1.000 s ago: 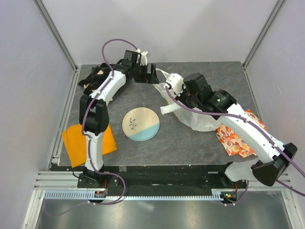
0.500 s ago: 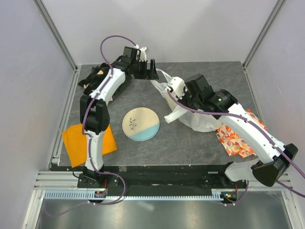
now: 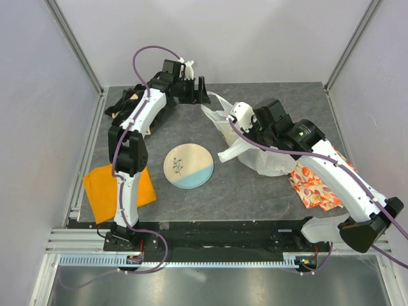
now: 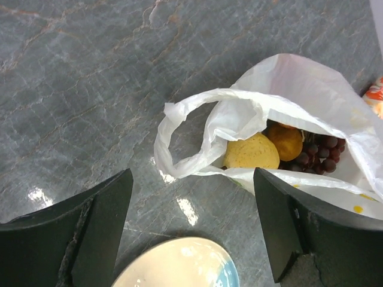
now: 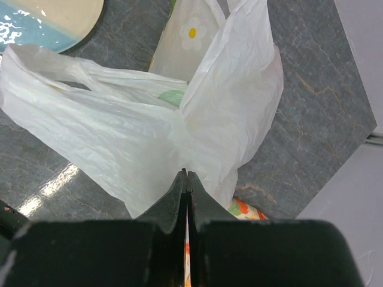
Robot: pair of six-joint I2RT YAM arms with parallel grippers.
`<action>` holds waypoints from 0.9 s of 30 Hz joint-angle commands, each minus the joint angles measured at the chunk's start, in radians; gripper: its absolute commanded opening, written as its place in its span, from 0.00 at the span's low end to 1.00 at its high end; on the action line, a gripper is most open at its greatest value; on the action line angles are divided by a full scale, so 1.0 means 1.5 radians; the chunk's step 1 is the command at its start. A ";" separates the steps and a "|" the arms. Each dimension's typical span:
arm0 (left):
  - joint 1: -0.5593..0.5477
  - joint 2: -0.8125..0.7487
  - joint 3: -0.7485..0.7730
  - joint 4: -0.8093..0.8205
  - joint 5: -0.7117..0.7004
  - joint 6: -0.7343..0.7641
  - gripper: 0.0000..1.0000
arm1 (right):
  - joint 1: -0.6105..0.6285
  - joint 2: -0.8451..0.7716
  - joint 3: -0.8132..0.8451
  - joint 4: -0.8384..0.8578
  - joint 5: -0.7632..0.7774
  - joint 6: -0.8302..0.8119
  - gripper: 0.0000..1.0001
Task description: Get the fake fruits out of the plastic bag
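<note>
The plastic bag lies right of centre, white and crinkled, its mouth open toward the left. In the left wrist view the bag shows a yellow lemon, a brown-orange piece and a dark grape bunch just inside its mouth. My right gripper is shut on a fold of the bag's upper side. My left gripper is open and empty, held above the back of the table, apart from the bag.
A cream and blue plate sits at the centre, left of the bag. A fruit-patterned orange cloth lies under the bag's right side. A plain orange cloth lies front left. A black bag lies back left.
My right gripper has drawn the bag's top a little to the right, spreading the mouth and handle loops. My left gripper has moved slightly toward the back.
</note>
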 commanded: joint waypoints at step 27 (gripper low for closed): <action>0.041 -0.177 -0.123 0.013 0.065 -0.087 0.93 | -0.144 -0.095 0.069 -0.083 -0.177 -0.060 0.98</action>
